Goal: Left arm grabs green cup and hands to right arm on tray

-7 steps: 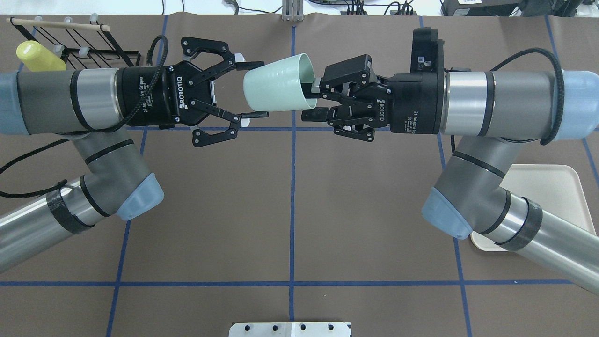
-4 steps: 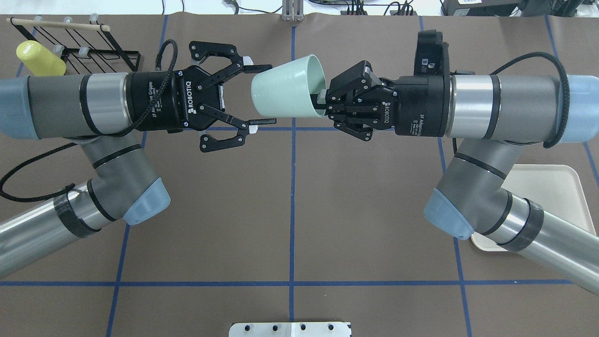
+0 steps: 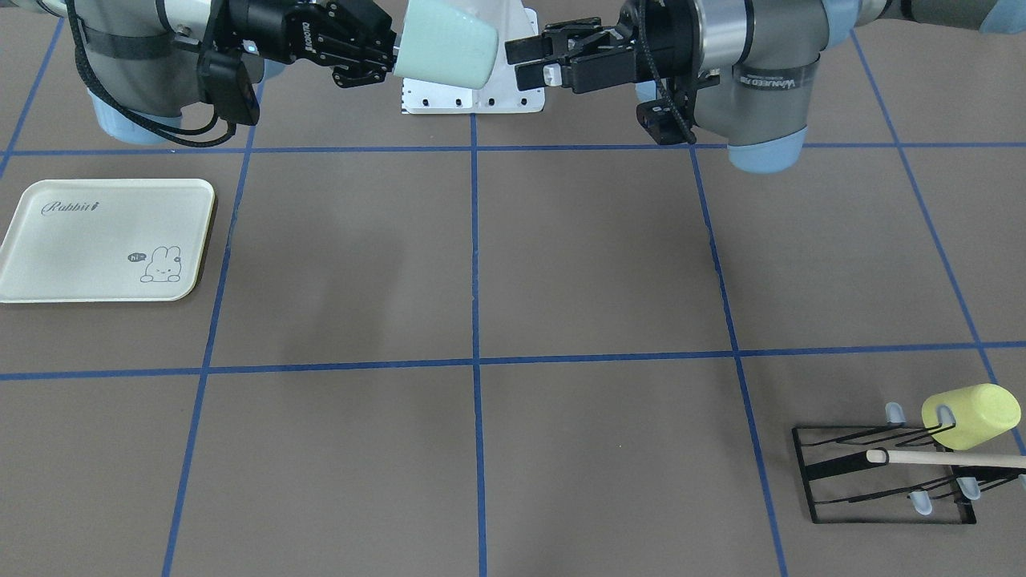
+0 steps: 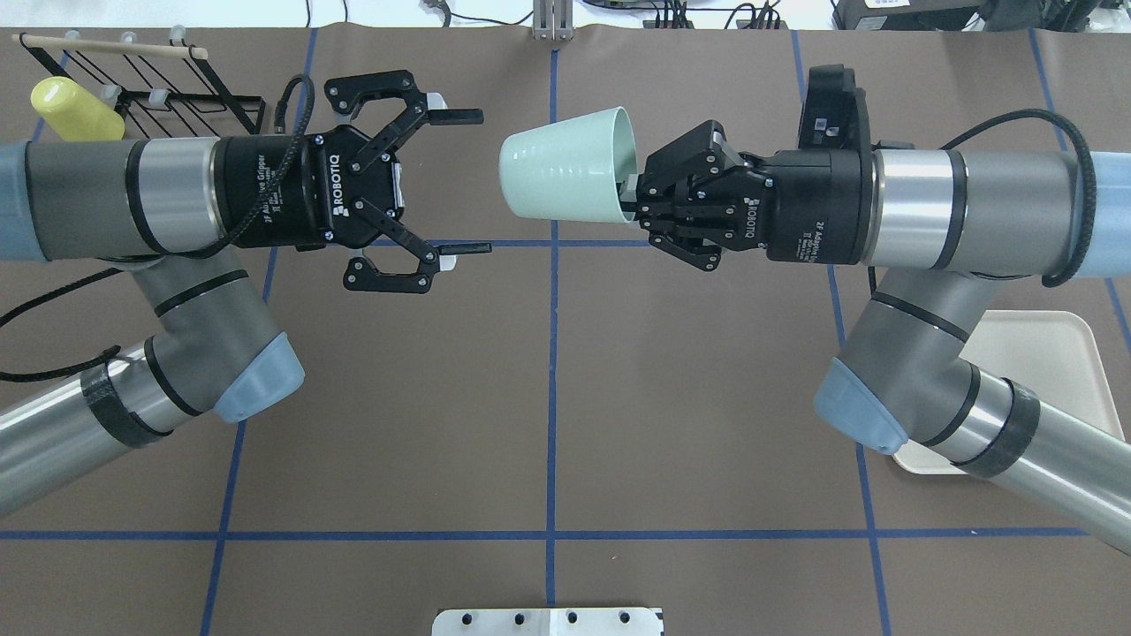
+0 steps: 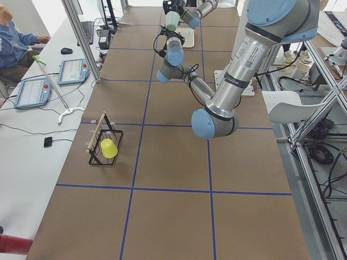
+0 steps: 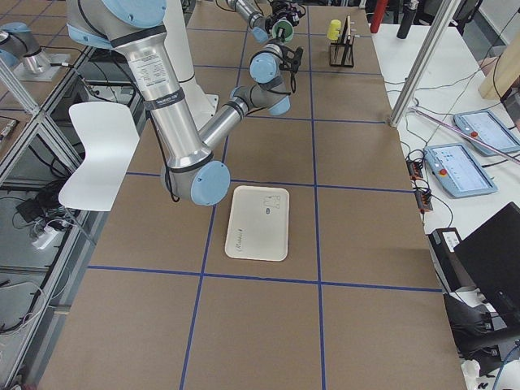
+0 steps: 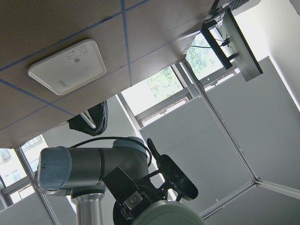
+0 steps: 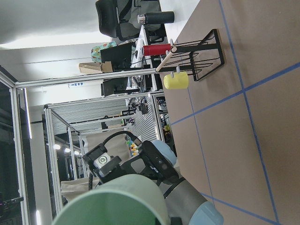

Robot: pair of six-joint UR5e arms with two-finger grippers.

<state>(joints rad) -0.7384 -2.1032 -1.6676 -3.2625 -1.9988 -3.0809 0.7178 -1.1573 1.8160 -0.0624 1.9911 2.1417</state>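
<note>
Over the brown desk (image 4: 548,397), the right arm (image 4: 972,208) and the left arm (image 4: 106,199) point at each other. The tray (image 3: 96,240) lies on the right. The left hand (image 4: 473,181) is spread wide. The right hand (image 4: 632,199) pinches the rim of the green cup (image 4: 561,177), which lies sideways in the air between both hands.

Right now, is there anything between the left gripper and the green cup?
No. In the overhead view an empty gap separates the open left gripper from the green cup, which the right gripper holds by its rim.
</note>
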